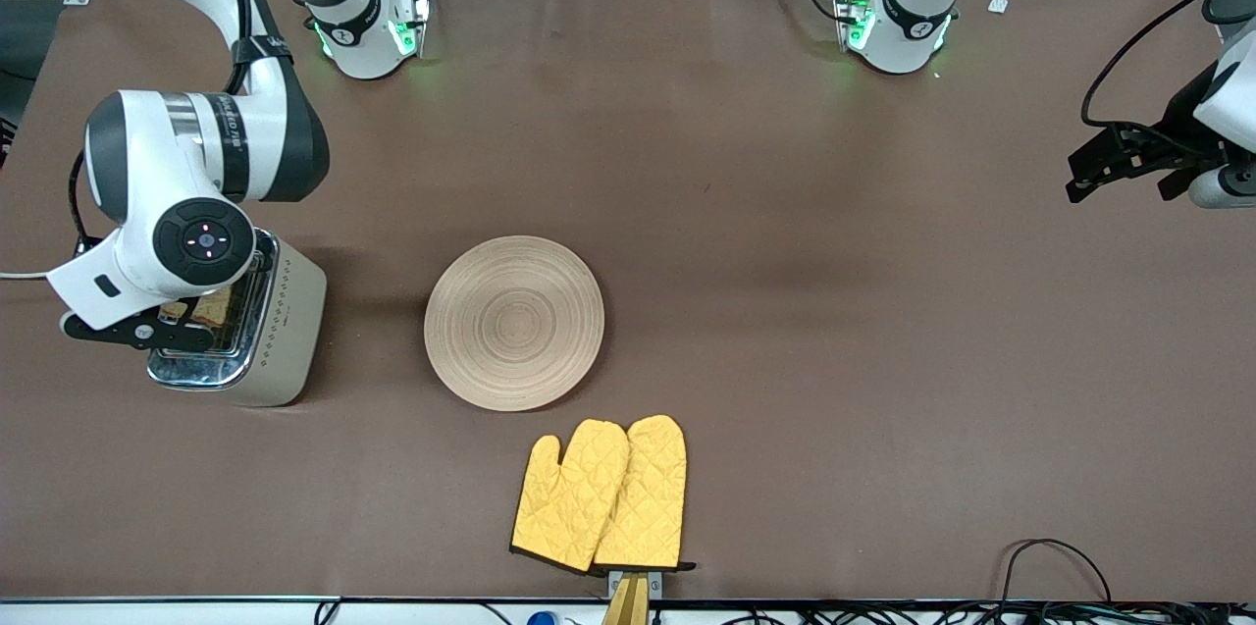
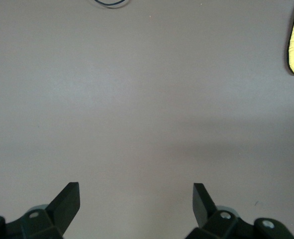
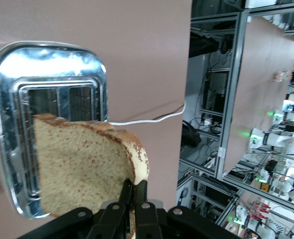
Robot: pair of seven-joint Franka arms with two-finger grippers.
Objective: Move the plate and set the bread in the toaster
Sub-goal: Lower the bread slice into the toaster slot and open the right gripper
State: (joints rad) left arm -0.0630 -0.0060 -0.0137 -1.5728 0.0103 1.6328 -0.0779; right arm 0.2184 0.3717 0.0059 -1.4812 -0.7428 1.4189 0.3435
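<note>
Yellow mitts (image 1: pixel 601 495) nearest camera, plate (image 1: pixel 514 322) just past. Right gripper (image 3: pixel 133 199) fingers pinch bread (image 3: pixel 82 167) over toaster (image 1: pixel 280 326). Left gripper (image 2: pixel 136 199) waits, fingers apart.

I see the plate (image 1: pixel 514 323), round, pale wood with ring grooves, lying flat and bare on the worktop about midway between the two arms' ends. The toaster (image 1: pixel 257 326) stands upright toward the right arm's end, beside the plate and apart from it: cream sides, chrome top, two slots open upward, a white cord trailing from it. The bread (image 3: pixel 84 167), a speckled brown slice with darker crust, hangs on edge over the toaster's slots, pinched at one corner by the right pincer (image 3: pixel 133 191).
</note>
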